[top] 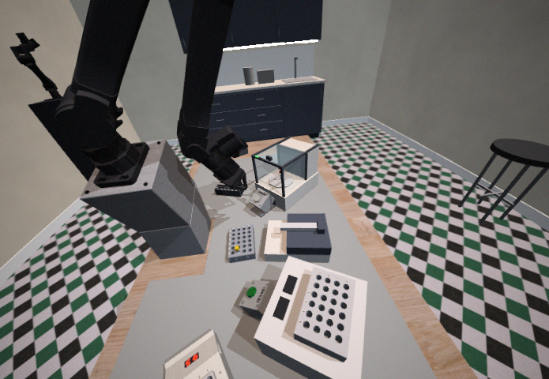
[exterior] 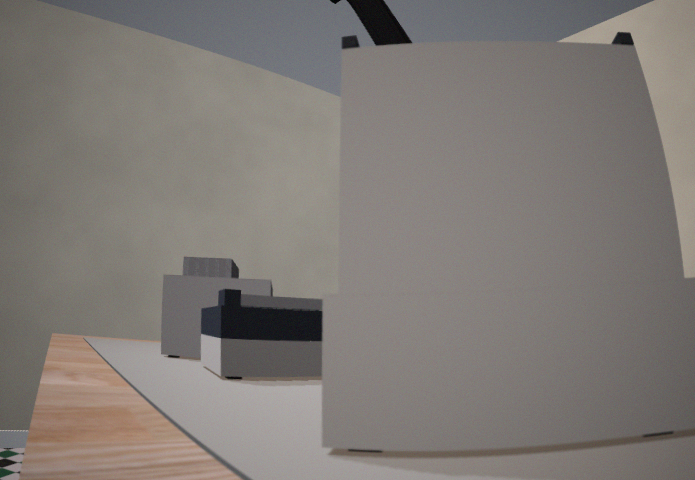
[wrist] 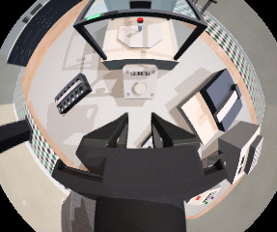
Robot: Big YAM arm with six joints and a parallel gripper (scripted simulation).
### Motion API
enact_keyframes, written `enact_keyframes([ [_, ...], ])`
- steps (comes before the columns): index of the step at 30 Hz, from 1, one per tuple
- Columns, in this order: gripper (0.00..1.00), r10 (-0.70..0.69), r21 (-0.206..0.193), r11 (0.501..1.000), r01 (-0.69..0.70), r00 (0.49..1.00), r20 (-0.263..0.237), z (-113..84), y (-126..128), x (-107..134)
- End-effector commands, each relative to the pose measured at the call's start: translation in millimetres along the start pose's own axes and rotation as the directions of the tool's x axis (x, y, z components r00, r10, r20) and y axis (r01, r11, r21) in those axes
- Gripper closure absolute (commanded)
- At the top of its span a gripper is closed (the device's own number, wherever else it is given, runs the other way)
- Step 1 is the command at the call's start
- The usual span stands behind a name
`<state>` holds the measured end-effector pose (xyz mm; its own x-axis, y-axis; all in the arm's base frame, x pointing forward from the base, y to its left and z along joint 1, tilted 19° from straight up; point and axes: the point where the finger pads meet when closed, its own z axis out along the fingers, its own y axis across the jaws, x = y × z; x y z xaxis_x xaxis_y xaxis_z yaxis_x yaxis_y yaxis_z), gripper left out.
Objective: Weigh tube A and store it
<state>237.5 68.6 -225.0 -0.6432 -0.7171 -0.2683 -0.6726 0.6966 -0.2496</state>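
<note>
Tube A [top: 280, 170] [wrist: 140, 21], red-capped, stands upright on the middle of the pan inside the balance [top: 300, 193] [exterior: 506, 226] [wrist: 116, 53]. The door's dark handle [top: 268, 157] [wrist: 140, 5] is at the front edge; the door looks shut. The green lamp [top: 257, 156] [wrist: 94, 16] is lit. The round PRINT key [wrist: 139, 88] is on the sloping console. My gripper [top: 242, 185] [wrist: 139, 116] is partly open and empty, in front of the console and above the bench. The tube rack [top: 241, 257] holds a yellow-capped tube [top: 236, 248]. The exterior camera sees mainly the balance's back.
The black magnet block [top: 229, 190] [wrist: 73, 93] is left of the console. The navy-lidded spectrophotometer [top: 308, 243] [wrist: 215, 101] is right of the balance. A large white station with many holes [top: 275, 337] stands beyond it. A white station with a red display [top: 191, 359] is cut off at the top view's bottom edge.
</note>
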Motion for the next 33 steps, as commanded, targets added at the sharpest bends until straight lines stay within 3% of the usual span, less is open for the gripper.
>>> enact_keyframes([
  [1,0.70,-0.003,-0.003,1.000,0.003,1.000,0.006,-14.4,3,-5],
  [33,0.70,-0.001,0.001,1.000,0.001,1.000,0.016,-52.3,2,-31],
])
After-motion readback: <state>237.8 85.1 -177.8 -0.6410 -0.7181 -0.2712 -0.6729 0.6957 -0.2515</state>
